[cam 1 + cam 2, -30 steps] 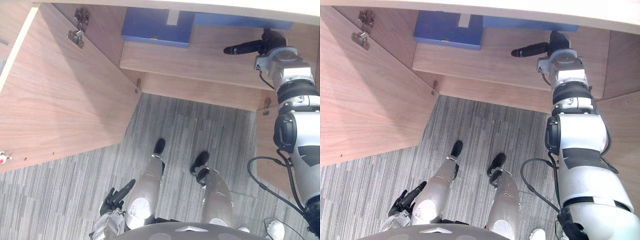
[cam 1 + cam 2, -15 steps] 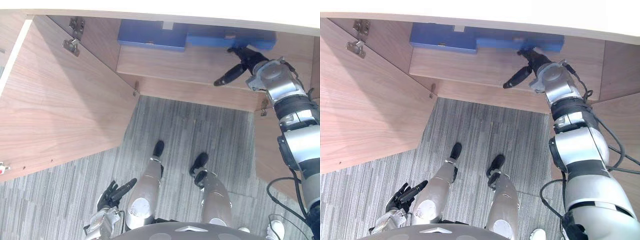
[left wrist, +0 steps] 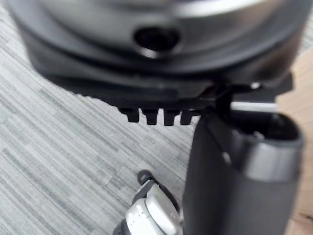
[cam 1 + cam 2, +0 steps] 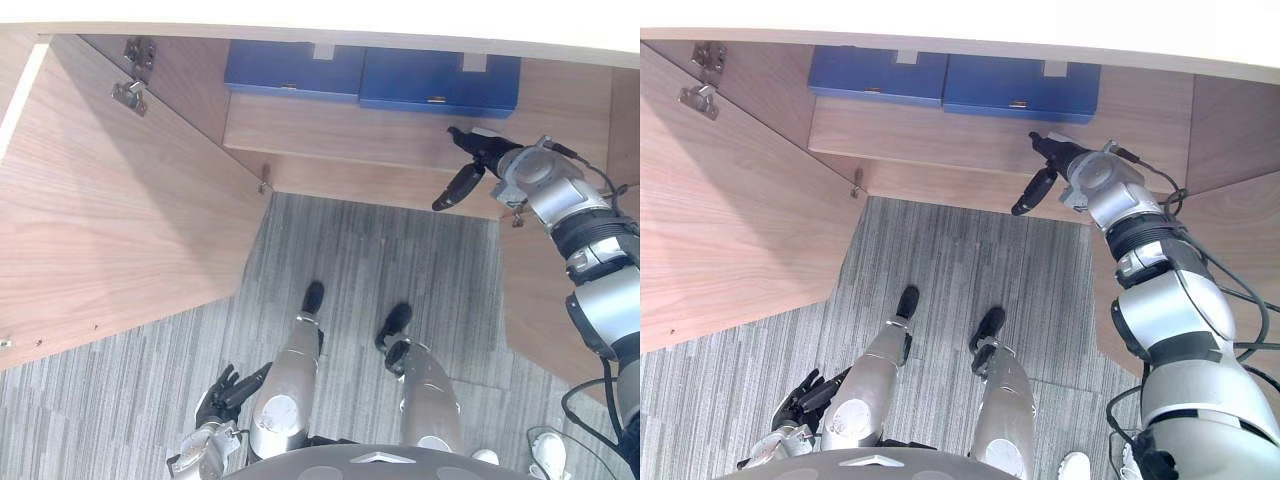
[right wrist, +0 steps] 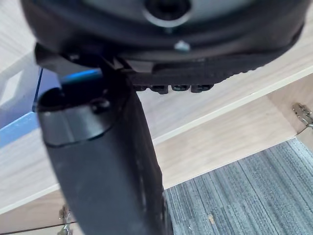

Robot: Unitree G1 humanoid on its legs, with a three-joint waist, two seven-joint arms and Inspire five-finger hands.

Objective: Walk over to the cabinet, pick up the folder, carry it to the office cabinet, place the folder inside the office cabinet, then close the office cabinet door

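Note:
Two flat blue folders lie side by side on the shelf of the office cabinet (image 4: pixel 400 140). The right-hand folder (image 4: pixel 440 82) lies just beyond my right hand (image 4: pixel 470 165), which hangs in front of the shelf's edge, open and holding nothing. The left-hand folder (image 4: pixel 293 68) sits beside it further left. In the right wrist view the thumb (image 5: pixel 105 161) stands out straight, with a corner of a blue folder (image 5: pixel 19 110) behind it. My left hand (image 4: pixel 232 388) hangs low at my side, fingers relaxed.
The cabinet's left door (image 4: pixel 110 220) stands wide open over the grey striped carpet (image 4: pixel 380 260), hinges (image 4: pixel 130 70) showing near its top. The right door (image 4: pixel 545 290) is open too, behind my right arm. A pale cabinet top (image 4: pixel 330 15) runs above the shelf.
My right hand has come away from the right-hand folder and drawn back off the shelf, down toward me. The folder now lies flat beside the other one. The camera has shifted slightly.

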